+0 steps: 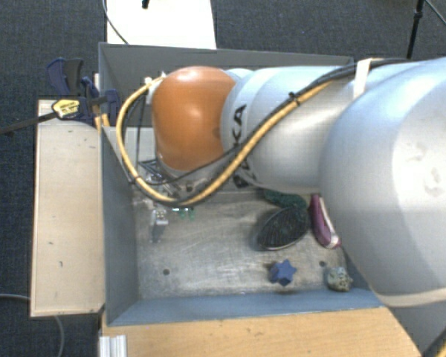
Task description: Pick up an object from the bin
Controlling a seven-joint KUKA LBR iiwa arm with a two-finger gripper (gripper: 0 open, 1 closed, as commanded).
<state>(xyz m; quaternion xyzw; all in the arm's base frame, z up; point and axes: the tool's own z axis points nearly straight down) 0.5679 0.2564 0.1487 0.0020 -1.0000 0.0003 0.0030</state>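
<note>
My gripper (158, 219) reaches down at the left side of the bin, close to the left wall and just above the floor. A small green thing (183, 213) lies right beside it, partly hidden by the arm. Nothing can be seen held in the gripper. Further right, a black oval brush (280, 229) lies on the bin floor, with a dark green thing (285, 198) behind it.
A purple oblong thing (323, 223) lies by the arm at the right. Near the front wall sit a blue star (282, 272) and a mottled grey-green lump (338, 278). The arm with its orange cover and cable hides the back and right of the bin.
</note>
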